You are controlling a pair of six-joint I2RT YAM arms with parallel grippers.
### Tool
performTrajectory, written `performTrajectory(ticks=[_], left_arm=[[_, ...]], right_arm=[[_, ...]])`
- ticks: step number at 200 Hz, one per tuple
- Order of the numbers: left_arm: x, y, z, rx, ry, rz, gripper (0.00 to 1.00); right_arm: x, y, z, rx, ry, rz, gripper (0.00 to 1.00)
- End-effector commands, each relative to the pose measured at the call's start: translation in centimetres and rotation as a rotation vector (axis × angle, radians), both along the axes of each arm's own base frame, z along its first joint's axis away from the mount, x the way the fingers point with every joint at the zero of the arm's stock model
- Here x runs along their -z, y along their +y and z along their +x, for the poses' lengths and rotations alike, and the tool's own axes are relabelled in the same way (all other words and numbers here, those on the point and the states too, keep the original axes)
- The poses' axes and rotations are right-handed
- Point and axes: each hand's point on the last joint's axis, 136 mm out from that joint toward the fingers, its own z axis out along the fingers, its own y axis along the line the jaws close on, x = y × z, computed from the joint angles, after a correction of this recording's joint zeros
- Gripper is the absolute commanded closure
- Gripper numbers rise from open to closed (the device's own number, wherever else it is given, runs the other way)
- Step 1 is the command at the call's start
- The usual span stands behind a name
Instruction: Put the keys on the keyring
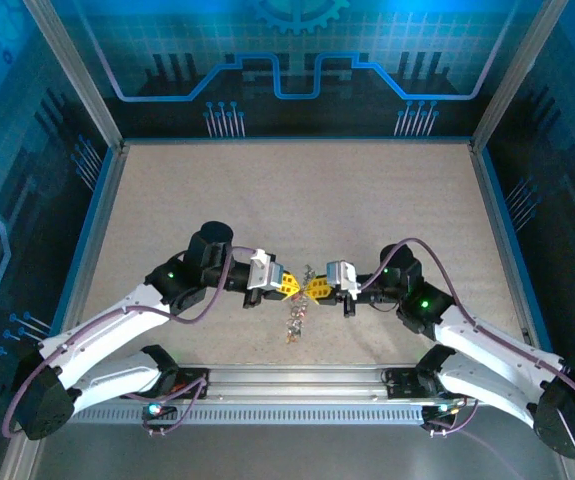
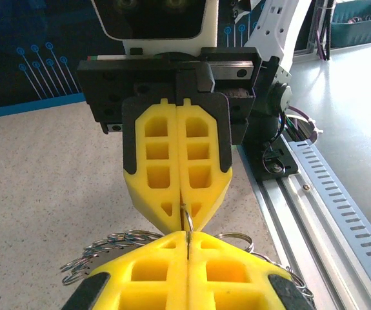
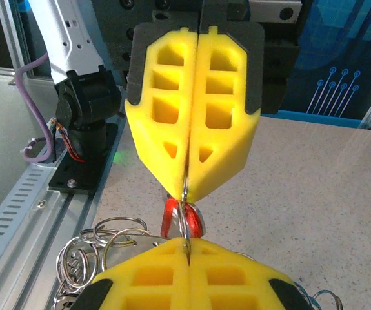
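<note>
My left gripper (image 1: 289,284) and right gripper (image 1: 317,288) meet tip to tip over the middle of the table. Both are shut on the same thin metal edge (image 2: 189,218), which belongs to the keyring (image 1: 309,272). The keyring's jagged grey band (image 2: 101,248) spreads from the pinch downward. In the right wrist view a red key head (image 3: 171,218) hangs at the pinch between my right gripper (image 3: 187,248) and the left gripper (image 3: 186,192). More keys (image 1: 294,322) hang in a small bunch in the air just below the grippers.
Several split rings (image 3: 101,240) hang in the bunch, toward the slotted metal rail (image 1: 287,410) at the near edge. Blue-framed walls (image 1: 107,190) enclose the speckled table (image 1: 297,190), which stretches away behind the grippers.
</note>
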Motion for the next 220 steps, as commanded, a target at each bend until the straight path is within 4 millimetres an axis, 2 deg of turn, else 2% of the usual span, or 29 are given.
performTrajectory(ticks=[1, 51, 92, 138, 220], left_arm=[[-1.1, -0.3, -0.6, 0.043, -0.049, -0.021, 1.00], [-0.7, -0.3, -1.3, 0.091, -0.077, -0.017, 1.00], [0.0, -0.4, -1.7, 0.112, -0.137, 0.015, 1.00], [0.9, -0.7, -1.4, 0.078, -0.242, 0.058, 1.00], [2.0, -0.9, -0.8, 0.029, -0.385, 0.080, 1.00]], right_arm=[[-2.8, 0.0, 0.7, 0.007, -0.022, 0.068, 1.00], [-2.6, -0.5, 0.8, 0.008, 0.031, 0.079, 1.00], [-2.6, -0.9, 1.9, 0.035, 0.117, 0.104, 1.00], [-3.4, -1.0, 2.9, 0.070, 0.190, 0.151, 1.00], [-3.4, -1.4, 4.4, 0.151, 0.265, 0.197, 1.00]])
